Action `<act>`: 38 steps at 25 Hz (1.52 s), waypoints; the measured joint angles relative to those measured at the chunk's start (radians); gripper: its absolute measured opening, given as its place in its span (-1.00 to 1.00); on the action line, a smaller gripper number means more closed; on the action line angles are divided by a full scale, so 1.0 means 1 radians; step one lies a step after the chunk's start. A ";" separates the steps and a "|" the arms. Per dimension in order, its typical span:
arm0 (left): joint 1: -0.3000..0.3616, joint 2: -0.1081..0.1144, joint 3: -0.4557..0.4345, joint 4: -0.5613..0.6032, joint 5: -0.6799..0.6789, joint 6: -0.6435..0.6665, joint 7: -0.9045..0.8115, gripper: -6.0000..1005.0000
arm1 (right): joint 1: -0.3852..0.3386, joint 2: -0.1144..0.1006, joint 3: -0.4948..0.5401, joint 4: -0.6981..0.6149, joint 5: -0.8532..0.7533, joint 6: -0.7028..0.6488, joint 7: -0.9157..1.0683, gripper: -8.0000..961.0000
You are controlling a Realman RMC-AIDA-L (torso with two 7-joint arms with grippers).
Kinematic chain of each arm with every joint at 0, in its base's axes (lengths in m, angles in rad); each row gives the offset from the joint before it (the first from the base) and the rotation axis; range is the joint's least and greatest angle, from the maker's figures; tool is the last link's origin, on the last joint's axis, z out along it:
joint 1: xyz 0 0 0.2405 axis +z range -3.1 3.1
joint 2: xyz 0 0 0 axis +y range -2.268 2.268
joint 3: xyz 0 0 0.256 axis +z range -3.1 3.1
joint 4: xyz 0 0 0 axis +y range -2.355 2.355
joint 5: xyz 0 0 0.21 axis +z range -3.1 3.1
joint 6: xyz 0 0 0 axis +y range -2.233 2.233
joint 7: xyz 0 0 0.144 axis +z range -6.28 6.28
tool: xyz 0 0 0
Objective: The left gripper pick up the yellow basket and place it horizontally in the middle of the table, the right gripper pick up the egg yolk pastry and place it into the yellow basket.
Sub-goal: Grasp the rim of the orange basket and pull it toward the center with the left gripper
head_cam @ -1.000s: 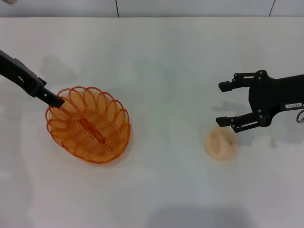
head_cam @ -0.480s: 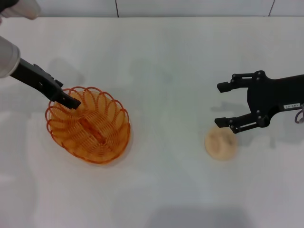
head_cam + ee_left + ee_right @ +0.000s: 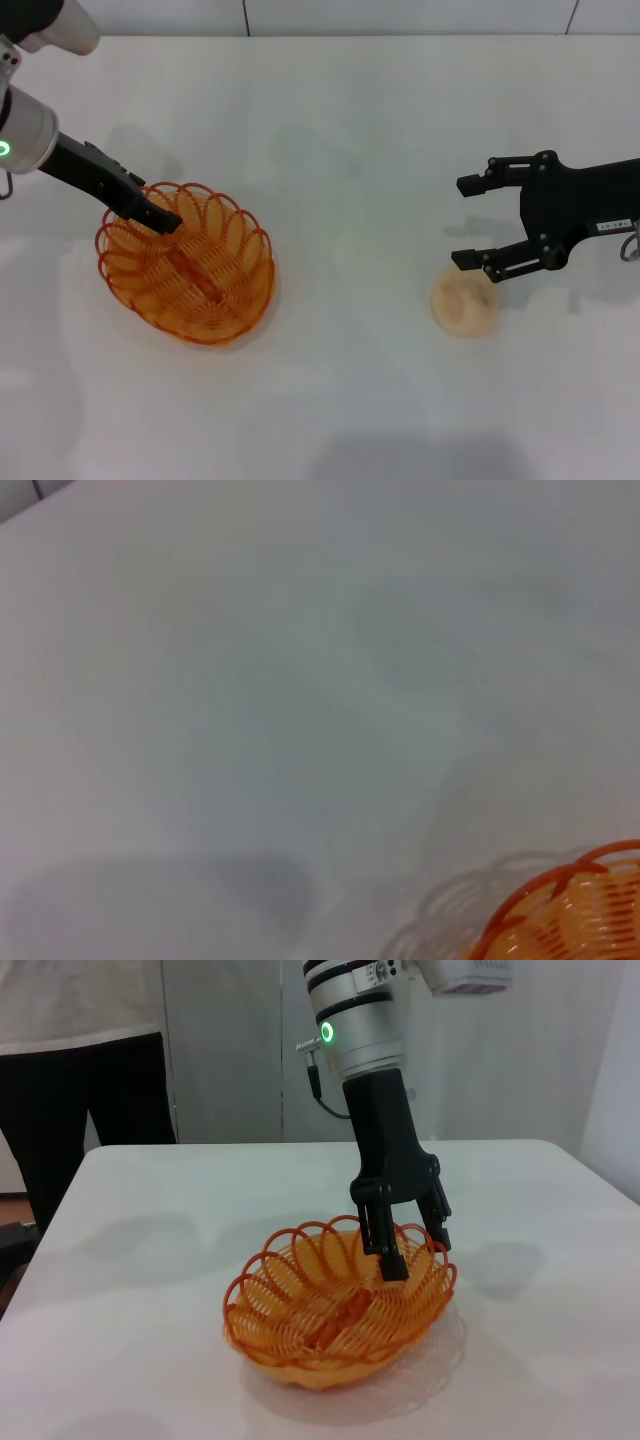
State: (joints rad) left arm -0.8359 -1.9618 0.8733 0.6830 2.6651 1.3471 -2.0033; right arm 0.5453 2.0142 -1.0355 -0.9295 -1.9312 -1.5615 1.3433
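Now | oval orange-yellow wire basket (image 3: pixel 186 262): light, springy, grab its looped rim | left gripper (image 3: pixel 160 217): prongs straddling rim, not clamped | right gripper (image 3: pixel 470 222): spread beside soft cream pastry (image 3: pixel 465 302), pinch gently.

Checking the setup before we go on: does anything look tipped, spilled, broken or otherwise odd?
Nothing stands out. The yellow basket sits upright on the table, lying diagonally at the left, with the left hand straddling its rim. The egg yolk pastry lies whole beside the open right hand.
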 joint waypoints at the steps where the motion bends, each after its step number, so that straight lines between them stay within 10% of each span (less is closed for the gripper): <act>1: 0.001 -0.002 -0.001 0.000 0.000 -0.002 0.000 0.65 | 0.000 0.000 0.000 0.000 0.000 0.000 0.000 0.78; 11: 0.009 -0.006 -0.004 0.000 0.000 -0.011 -0.007 0.35 | 0.001 -0.002 0.001 0.000 0.000 0.000 0.003 0.78; 16: 0.007 -0.009 0.001 -0.004 0.000 -0.005 -0.001 -0.04 | 0.003 -0.002 0.000 0.000 0.000 0.001 0.005 0.78; 18: 0.001 -0.008 0.002 -0.018 0.001 -0.003 0.003 -0.52 | 0.003 -0.002 0.000 0.000 0.000 0.001 0.006 0.78; 31: 0.011 -0.010 -0.006 -0.003 -0.037 0.057 -0.029 -0.69 | -0.001 -0.002 0.002 -0.007 0.000 -0.004 0.006 0.78; 38: 0.087 -0.031 -0.005 0.189 -0.118 0.184 -0.205 -0.75 | -0.004 -0.003 0.007 -0.012 0.001 -0.007 0.000 0.77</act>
State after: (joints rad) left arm -0.7488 -1.9928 0.8681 0.8723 2.5469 1.5315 -2.2086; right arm 0.5418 2.0108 -1.0281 -0.9418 -1.9302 -1.5688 1.3436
